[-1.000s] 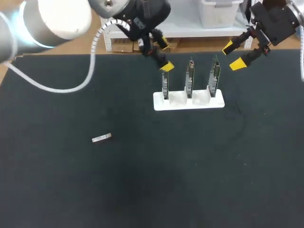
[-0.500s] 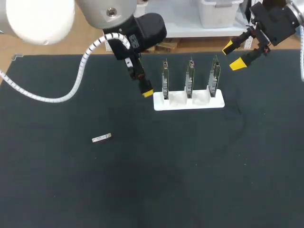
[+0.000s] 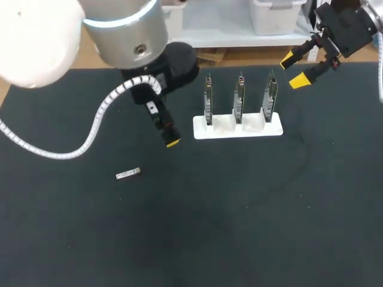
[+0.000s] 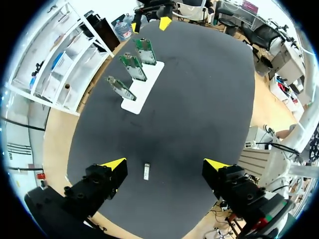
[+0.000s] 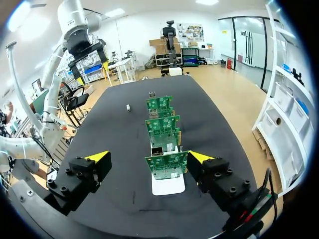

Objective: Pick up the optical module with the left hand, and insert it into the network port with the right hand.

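The optical module [image 3: 127, 174], a small silver bar, lies flat on the black table [image 3: 251, 209] at the left. My left gripper [image 3: 169, 139] hangs open above the mat between the module and the white stand [image 3: 237, 127]; only one of its yellow tips shows in the head view. In the left wrist view the module [image 4: 146, 171] lies far below, between the spread fingers of the left gripper [image 4: 165, 164]. My right gripper [image 3: 293, 70] stands open and empty, up behind the stand's right end. From the right wrist view, the right gripper [image 5: 148, 156] looks along the row of cards [image 5: 166, 164].
The white stand holds three upright green circuit cards [image 3: 239, 95] in a row. The left arm's white cable [image 3: 96, 128] loops over the table's left back part. The table's back edge runs just behind the stand.
My left arm has swung from behind the stand's left card forward and leftward, level over the mat, toward the module. The right arm, module and stand have not moved.
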`<state>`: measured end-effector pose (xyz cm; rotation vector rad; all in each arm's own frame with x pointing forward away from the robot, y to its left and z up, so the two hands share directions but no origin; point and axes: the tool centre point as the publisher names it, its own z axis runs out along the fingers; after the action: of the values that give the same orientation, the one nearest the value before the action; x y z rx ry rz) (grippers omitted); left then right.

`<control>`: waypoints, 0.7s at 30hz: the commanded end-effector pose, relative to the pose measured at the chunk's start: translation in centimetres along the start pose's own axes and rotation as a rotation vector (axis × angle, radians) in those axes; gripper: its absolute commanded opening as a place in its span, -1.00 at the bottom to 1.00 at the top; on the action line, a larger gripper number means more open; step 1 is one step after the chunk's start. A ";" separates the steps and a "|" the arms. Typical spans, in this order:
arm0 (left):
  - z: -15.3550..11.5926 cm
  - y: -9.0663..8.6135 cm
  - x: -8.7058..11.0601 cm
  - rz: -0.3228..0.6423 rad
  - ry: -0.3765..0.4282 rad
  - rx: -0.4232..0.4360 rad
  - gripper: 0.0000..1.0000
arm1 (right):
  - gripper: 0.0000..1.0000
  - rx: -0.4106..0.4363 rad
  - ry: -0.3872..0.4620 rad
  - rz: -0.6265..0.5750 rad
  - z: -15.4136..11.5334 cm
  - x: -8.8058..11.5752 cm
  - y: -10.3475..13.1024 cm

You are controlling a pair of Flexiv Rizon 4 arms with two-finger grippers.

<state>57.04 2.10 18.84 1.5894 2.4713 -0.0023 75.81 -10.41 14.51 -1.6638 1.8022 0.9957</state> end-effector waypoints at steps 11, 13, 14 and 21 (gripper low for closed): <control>2.6 -0.3 4.5 -0.074 0.007 0.089 1.00 | 1.00 0.005 0.000 -0.001 0.0 0.0 0.2; 2.7 -0.3 4.6 -0.079 0.006 0.096 1.00 | 1.00 0.005 0.000 -0.001 0.0 0.0 0.2; 2.7 -0.2 4.6 -0.080 0.005 0.096 1.00 | 1.00 0.005 0.000 -0.001 0.0 0.0 0.2; 2.8 0.0 4.3 -0.081 0.006 0.099 1.00 | 1.00 0.005 0.000 -0.001 0.0 0.0 0.2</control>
<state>55.65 5.67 15.35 1.5226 2.5738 -0.1348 75.81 -10.41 14.52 -1.6638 1.8022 0.9956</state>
